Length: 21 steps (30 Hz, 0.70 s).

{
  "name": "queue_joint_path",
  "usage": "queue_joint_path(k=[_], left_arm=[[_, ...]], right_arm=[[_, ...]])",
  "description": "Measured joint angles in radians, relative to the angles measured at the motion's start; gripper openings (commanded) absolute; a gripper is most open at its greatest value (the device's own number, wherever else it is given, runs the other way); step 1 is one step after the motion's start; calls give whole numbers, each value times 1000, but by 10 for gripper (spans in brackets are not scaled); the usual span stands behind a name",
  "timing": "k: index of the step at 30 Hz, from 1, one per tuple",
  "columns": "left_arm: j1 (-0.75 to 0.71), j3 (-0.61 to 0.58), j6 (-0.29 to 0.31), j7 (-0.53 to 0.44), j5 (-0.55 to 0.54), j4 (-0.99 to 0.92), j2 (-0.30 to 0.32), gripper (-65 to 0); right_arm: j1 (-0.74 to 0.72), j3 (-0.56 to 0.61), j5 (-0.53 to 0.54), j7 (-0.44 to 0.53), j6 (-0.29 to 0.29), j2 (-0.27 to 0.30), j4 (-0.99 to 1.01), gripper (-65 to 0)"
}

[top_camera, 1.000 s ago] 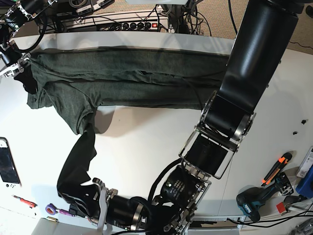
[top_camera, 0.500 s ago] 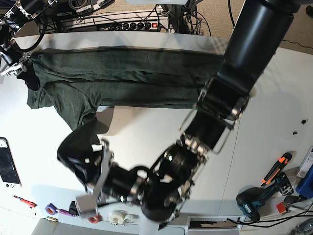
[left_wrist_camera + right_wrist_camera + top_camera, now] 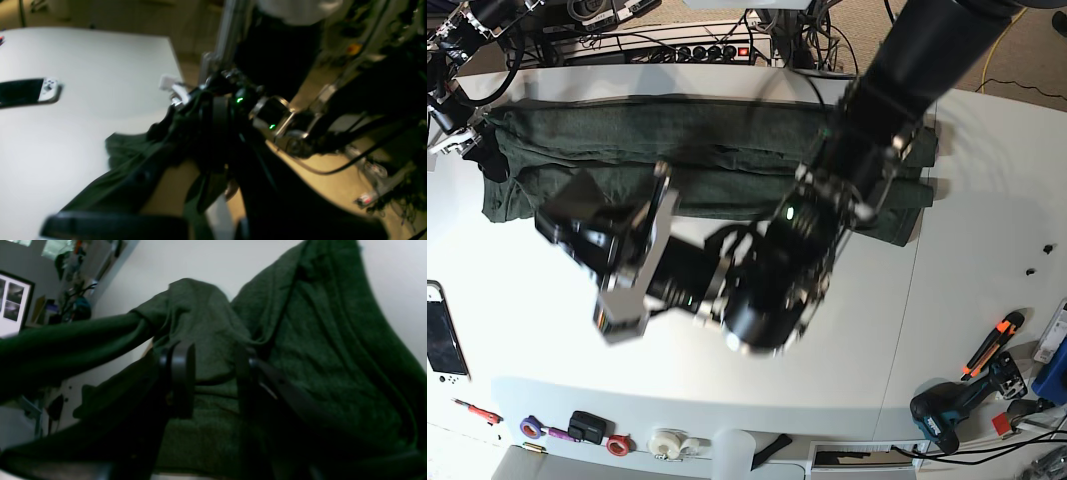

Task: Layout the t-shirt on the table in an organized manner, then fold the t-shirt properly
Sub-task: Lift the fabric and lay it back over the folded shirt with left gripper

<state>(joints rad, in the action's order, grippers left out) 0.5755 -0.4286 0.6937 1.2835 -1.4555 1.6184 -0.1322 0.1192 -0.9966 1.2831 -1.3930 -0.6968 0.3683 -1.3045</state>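
No text, label, brand or number is legible in any view.

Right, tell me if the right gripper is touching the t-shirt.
Not touching. In the right wrist view, the right gripper has its fingers part open above the t-shirt, with a gap showing.

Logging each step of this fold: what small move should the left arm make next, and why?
Probably carry the held sleeve on over the folded body, then lower it. The left gripper is shut on a bunch of the t-shirt, raised off the table, while the right gripper hovers above the t-shirt.
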Motion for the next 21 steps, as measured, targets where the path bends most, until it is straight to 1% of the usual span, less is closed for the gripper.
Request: queue_joint_path(k=[3,7,11,14,17,19,21], left_arm=[[-85,1,0,-3,0,74,0,-650],[-195,3,0,-65,93,158,0,-650],[-319,4,0,-99,153,262,0,-650],[-415,5,0,-128,222,342,0,-650],[-495,5,0,-173,265,434,0,-650],[-526,4,0,-193,287,502,23,-650],[-547,5,-1,-227,362,570,66,-650]], right_arm=[[0,0,0,5,0,0,0,-440],[0,0,0,6,0,0,0,-440],[0,0,0,8,0,0,0,-440],[0,0,0,11,0,0,0,-440],[0,0,0,13,0,0,0,-440],[0,0,0,14,0,0,0,-440],[0,0,0,14,0,0,0,-440]])
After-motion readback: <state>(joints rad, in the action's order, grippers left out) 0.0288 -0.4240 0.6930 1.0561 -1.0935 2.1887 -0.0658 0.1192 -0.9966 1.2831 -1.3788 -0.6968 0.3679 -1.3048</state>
